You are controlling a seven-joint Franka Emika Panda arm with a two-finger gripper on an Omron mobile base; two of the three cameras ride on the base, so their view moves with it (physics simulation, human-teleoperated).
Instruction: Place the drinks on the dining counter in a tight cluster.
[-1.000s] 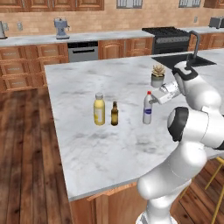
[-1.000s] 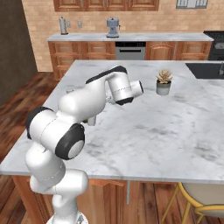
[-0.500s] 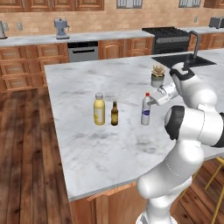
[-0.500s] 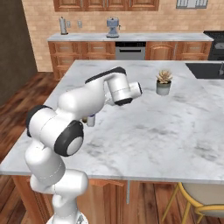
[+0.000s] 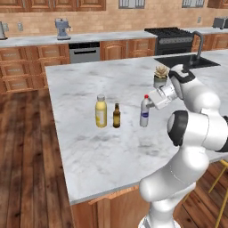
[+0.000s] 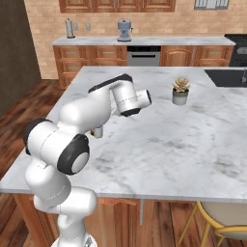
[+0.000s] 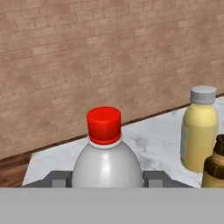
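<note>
The white bottle (image 5: 144,114) stands upright on the marble counter (image 5: 111,151), its long axis vertical and its red cap pointing straight up, blue label low on its body. The gripper (image 5: 150,103) reaches in from the bottle's right side and is closed on the white bottle around its shoulder; in the hand view the white bottle (image 7: 106,157) sits squarely between the two dark finger tips (image 7: 57,178), one at each flank of its rounded body. Whether its base touches the marble or hangs just above it is hard to tell from the left base view. To the left of it stands the slim brown bottle (image 5: 116,116), upright and clearly apart from the white one, and just beside that, further left, the stout yellow bottle (image 5: 101,111) with its pale cap up, also vertical. The three make a rough row across the counter. A small potted plant (image 5: 160,76) sits further back, near the black sink (image 5: 186,61)
</note>
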